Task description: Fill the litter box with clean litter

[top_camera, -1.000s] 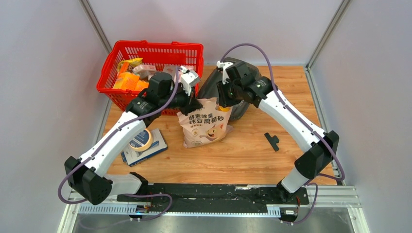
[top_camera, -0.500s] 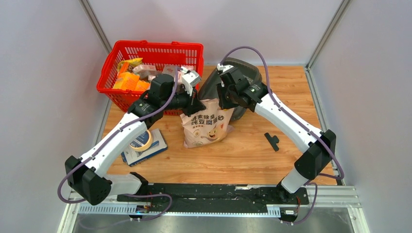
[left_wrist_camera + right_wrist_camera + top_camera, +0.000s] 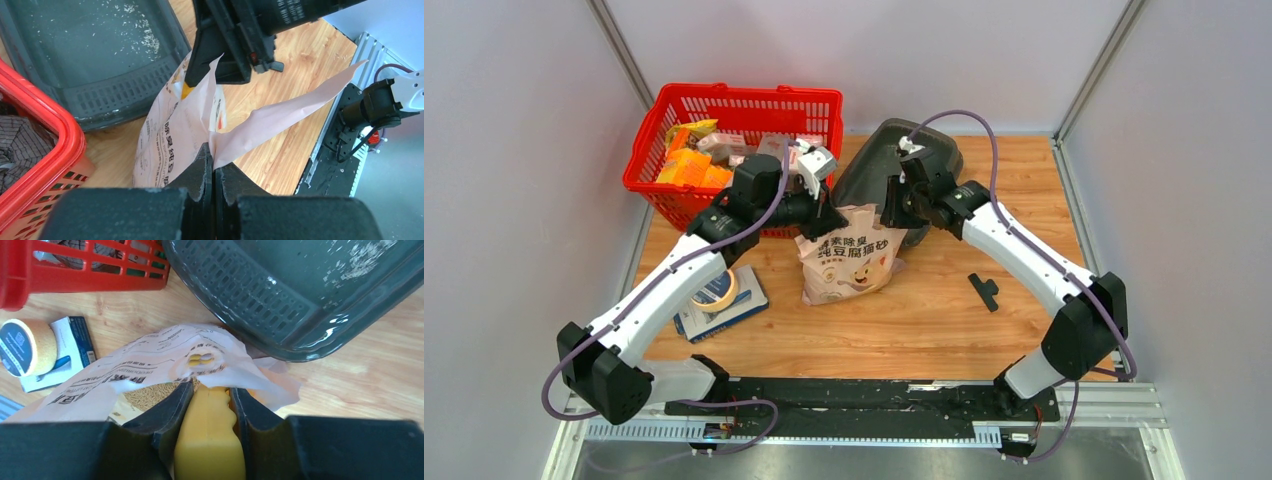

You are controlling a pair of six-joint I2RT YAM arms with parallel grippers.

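The dark grey litter box lies behind the bag, with only a few pale litter granules on its floor. The pink-beige bag stands on the table. My left gripper is shut on the bag's top left edge and holds it open. My right gripper is shut on the yellow scoop, whose front end is inside the bag mouth. Litter shows inside the bag in the right wrist view. The litter box also shows in the right wrist view.
The red basket with packets stands at the back left, touching the litter box's left side. A tape roll lies on a blue and white box to the left of the bag. A small black part lies at the right.
My right wrist has turned and the scoop has gone down into the bag mouth; its yellow no longer shows from above. The left gripper still holds the bag edge.
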